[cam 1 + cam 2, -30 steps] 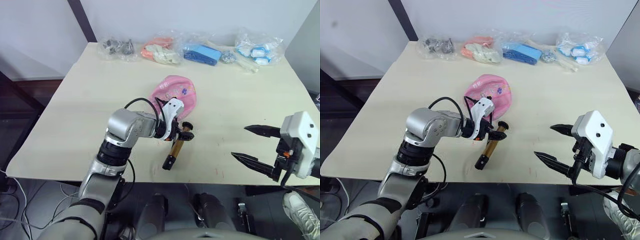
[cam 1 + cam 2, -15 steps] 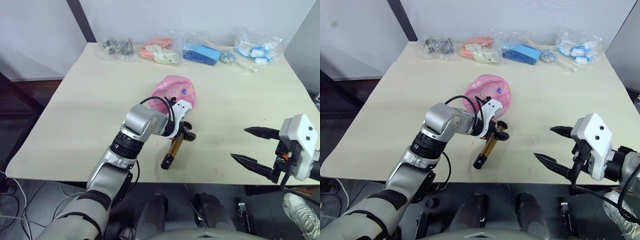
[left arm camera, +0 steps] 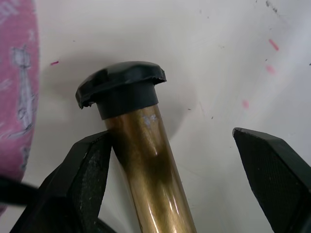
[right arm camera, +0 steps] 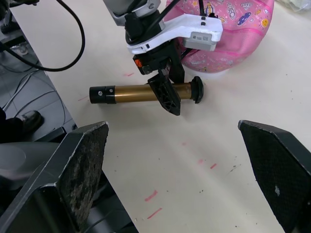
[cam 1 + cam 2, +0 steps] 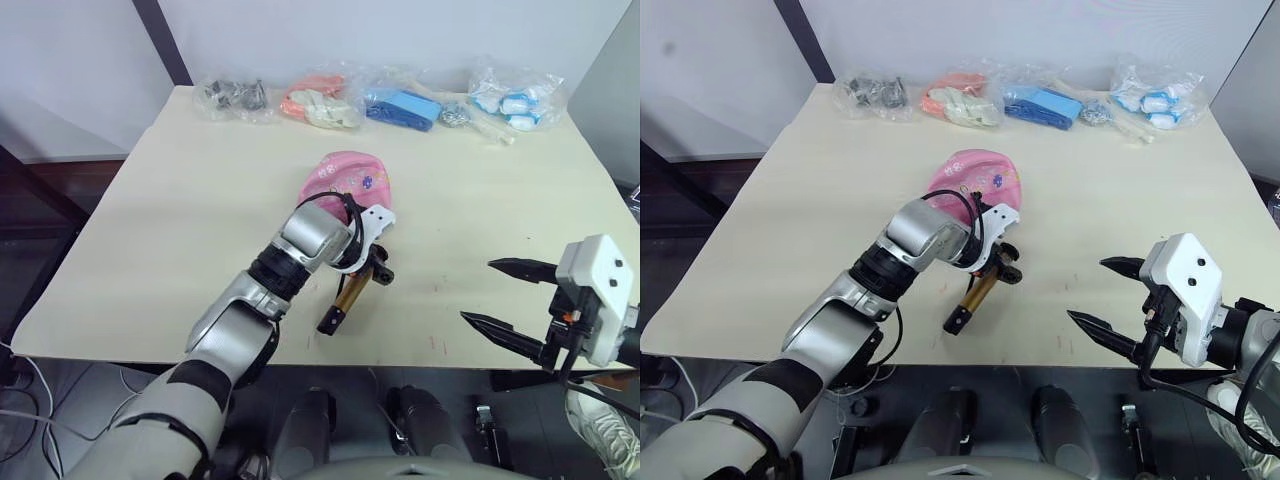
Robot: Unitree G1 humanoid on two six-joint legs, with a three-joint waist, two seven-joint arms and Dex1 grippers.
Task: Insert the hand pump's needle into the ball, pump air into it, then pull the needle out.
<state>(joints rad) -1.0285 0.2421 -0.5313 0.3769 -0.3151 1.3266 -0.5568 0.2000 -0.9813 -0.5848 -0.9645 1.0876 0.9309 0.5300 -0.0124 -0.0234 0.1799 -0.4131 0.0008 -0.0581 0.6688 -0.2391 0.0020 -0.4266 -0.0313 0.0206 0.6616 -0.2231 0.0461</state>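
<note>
Straddling the hand pump (image 5: pixel 345 298) near its knob, the left gripper (image 4: pixel 168 95) has its fingers apart, apparently lining up a grasp beside the limp ball (image 5: pixel 352 180), while the right gripper (image 5: pixel 508 297) waits spread wide.

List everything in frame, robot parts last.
Table: one, cream top, bears everything.
Pink rubber ball with cartoon prints: one, mid-table, looks partly deflated.
Gold-brass hand pump with black end caps: one, lying flat, just nearer than the ball.
Clear plastic bags: a row along the far edge, holding grey, orange-pink, blue and blue-white items.
Shoe: one, grey-white, on the floor near right.
Left gripper: open, fingers straddling the pump tube near its knob end.
Right gripper: open, above the table's near right edge, holding nothing.
</note>
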